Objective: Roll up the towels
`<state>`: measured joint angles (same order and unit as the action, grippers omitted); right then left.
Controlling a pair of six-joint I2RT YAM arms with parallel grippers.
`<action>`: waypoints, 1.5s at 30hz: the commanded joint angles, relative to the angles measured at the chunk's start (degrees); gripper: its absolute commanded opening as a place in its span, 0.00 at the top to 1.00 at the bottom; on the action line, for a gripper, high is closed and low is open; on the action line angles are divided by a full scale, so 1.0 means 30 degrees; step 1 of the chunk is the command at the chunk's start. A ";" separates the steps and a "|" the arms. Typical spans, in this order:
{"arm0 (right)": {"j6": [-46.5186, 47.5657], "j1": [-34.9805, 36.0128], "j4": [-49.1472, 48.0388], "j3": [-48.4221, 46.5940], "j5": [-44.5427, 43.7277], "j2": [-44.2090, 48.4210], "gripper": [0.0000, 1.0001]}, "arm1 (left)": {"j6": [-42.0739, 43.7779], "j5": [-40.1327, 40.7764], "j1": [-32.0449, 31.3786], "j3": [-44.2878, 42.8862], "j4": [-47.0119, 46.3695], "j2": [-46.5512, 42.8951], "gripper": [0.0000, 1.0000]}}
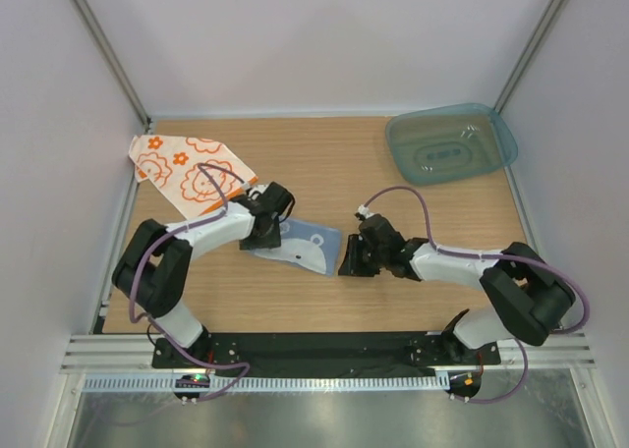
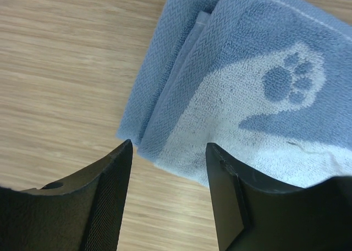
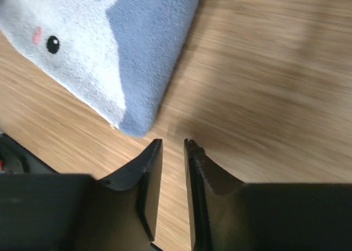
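The light blue towel (image 1: pixel 307 245) lies folded on the table between my two grippers. In the left wrist view it (image 2: pixel 247 97) shows stacked folds and a white paw print; in the right wrist view it (image 3: pixel 110 53) shows a white animal face. The white towel with orange flowers (image 1: pixel 187 168) lies flat at the far left. My left gripper (image 1: pixel 267 238) is open and empty at the blue towel's left end, its jaws (image 2: pixel 169 151) just short of the edge. My right gripper (image 1: pixel 352 263) is empty beside the towel's right corner, its jaws (image 3: pixel 172 143) only a narrow gap apart over bare wood.
A translucent teal tray (image 1: pixel 496 139) sits at the far right corner. White walls with metal posts enclose the table on three sides. The black mounting rail (image 1: pixel 314 348) runs along the near edge.
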<state>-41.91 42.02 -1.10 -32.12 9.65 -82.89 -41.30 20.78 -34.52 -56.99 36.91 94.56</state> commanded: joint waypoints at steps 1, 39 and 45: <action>0.2159 0.0085 0.4640 -0.2176 -0.1692 0.1671 0.65 | 0.0319 0.2155 -0.0328 -0.1420 0.1612 -0.1228 0.42; -0.1204 -0.0179 1.6012 -0.4234 -1.1241 1.1283 0.13 | -0.0472 0.4472 -1.2545 -0.9831 0.3812 0.6446 0.37; -0.2492 -0.0208 1.7037 -0.4381 -1.2970 1.2863 0.14 | -0.0502 0.4208 -1.2223 -0.9422 0.3287 0.7092 0.37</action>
<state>-45.98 41.45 48.82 -44.16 -25.36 -48.03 -42.81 33.78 -71.99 -86.59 49.21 114.74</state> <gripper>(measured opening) 0.859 0.626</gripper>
